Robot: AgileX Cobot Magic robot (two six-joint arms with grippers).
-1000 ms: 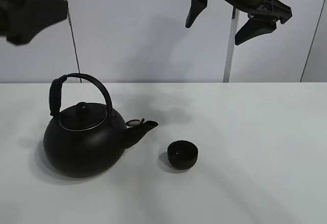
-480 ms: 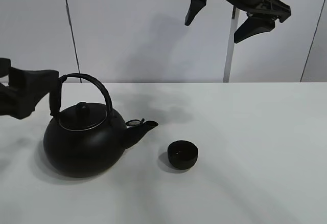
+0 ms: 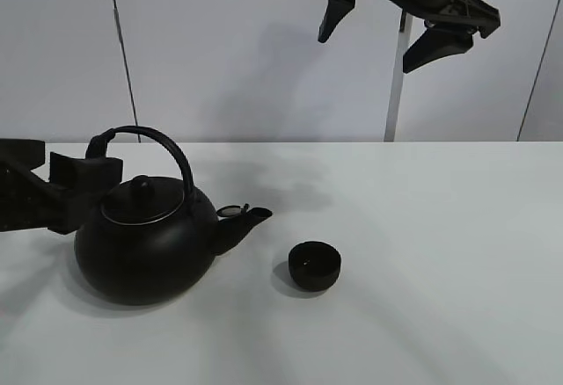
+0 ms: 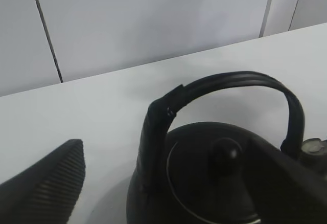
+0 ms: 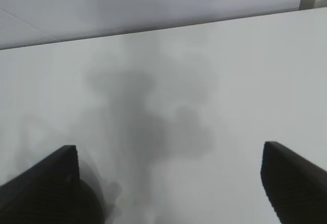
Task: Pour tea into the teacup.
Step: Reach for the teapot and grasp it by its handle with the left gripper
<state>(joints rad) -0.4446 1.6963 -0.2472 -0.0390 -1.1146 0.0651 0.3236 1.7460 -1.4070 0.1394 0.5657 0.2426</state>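
Left gripper (image 3: 81, 163): low over the white tabletop (image 3: 440, 315) at the left edge, jaws spread wide. Wrist view shows one ribbed finger (image 4: 48, 185) on each side of the handle's rear upright; no grip, and contact cannot be judged. Large round black metal kettle with arched handle (image 3: 145, 244): upright on the table, knobbed lid on, spout pointing right. Small round matte-black handleless teacup (image 3: 315, 265): upright on the table, just right of the spout tip, near it but apart. Right gripper (image 3: 387, 26): high above the table, right of centre, jaws wide apart, holding nothing; its wrist view shows table, the wall behind and part of a dark round object at lower left.
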